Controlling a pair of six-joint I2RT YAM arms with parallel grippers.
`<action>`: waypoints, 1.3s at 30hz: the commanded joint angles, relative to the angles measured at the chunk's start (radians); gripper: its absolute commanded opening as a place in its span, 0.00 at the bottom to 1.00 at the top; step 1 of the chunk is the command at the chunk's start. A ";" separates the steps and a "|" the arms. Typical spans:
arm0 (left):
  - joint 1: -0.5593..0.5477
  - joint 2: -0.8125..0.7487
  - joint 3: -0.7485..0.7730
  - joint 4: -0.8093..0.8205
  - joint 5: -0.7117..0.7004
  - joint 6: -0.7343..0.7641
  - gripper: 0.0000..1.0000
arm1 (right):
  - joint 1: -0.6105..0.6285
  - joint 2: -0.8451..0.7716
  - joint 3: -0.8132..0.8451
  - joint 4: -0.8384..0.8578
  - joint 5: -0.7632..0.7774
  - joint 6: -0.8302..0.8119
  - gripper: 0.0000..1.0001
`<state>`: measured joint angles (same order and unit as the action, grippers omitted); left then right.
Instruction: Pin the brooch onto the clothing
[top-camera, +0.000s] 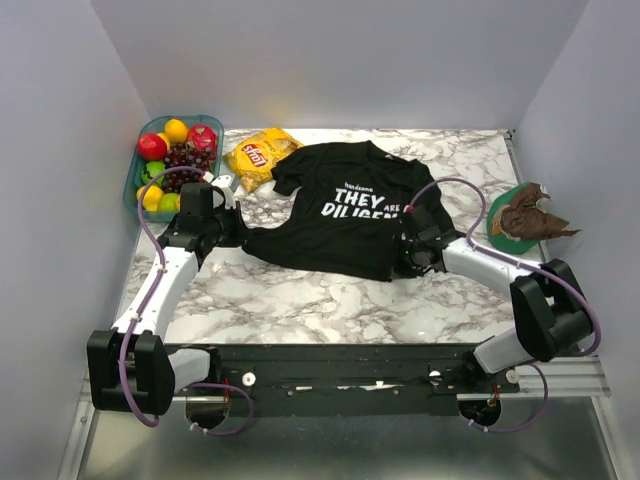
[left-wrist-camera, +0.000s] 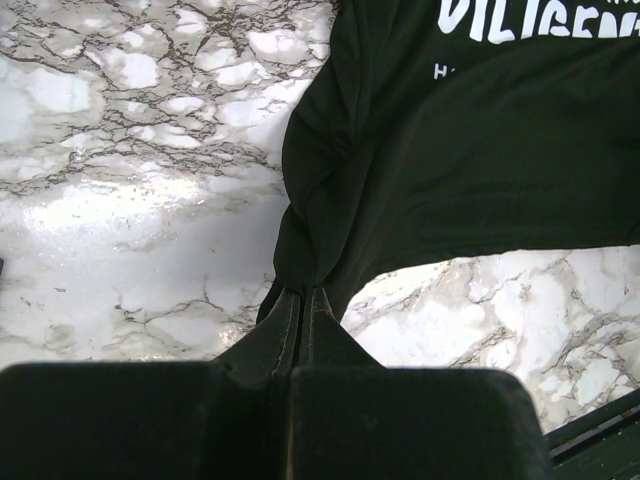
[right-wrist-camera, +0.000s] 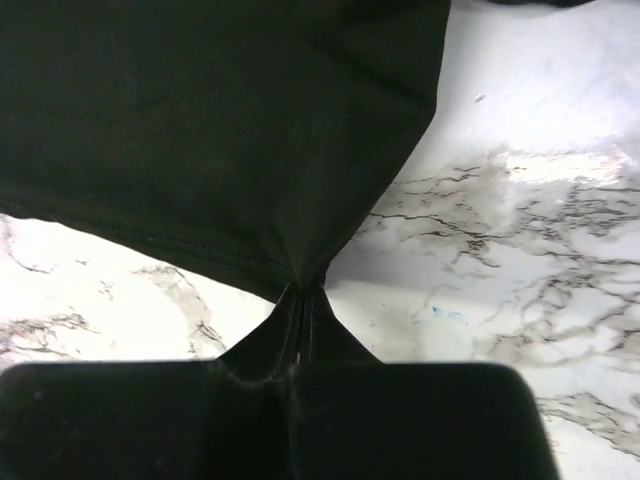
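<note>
The clothing (top-camera: 345, 205), a black T-shirt with white print, lies spread on the marble table. My left gripper (top-camera: 238, 232) is shut on its lower left corner; the left wrist view shows the cloth (left-wrist-camera: 450, 160) bunched into the closed fingertips (left-wrist-camera: 303, 293). My right gripper (top-camera: 403, 262) is shut on the lower right hem corner, and the right wrist view shows the fabric (right-wrist-camera: 200, 130) pinched at the fingertips (right-wrist-camera: 303, 290). The brooch is not visible in any view.
A teal basket (top-camera: 137, 180) of fruit stands at the back left. Next to it, a yellow chip bag (top-camera: 260, 155) lies beside the shirt's sleeve. At the right edge, a green plate (top-camera: 497, 236) holds a brown crumpled thing (top-camera: 530, 215).
</note>
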<state>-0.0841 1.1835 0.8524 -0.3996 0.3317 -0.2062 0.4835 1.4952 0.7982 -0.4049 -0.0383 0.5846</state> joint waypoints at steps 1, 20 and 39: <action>0.006 -0.034 0.059 0.021 -0.025 -0.021 0.00 | 0.007 -0.111 0.076 -0.031 0.105 -0.011 0.01; 0.006 -0.332 0.585 0.530 -0.004 -0.102 0.00 | 0.007 -0.533 0.909 -0.017 0.140 -0.575 0.01; 0.006 0.014 0.755 0.456 0.021 -0.185 0.00 | -0.061 -0.261 1.087 -0.009 0.243 -0.597 0.01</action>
<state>-0.0841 0.9962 1.6394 0.1158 0.3759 -0.3870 0.4751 1.0592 1.9224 -0.3904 0.1917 -0.0231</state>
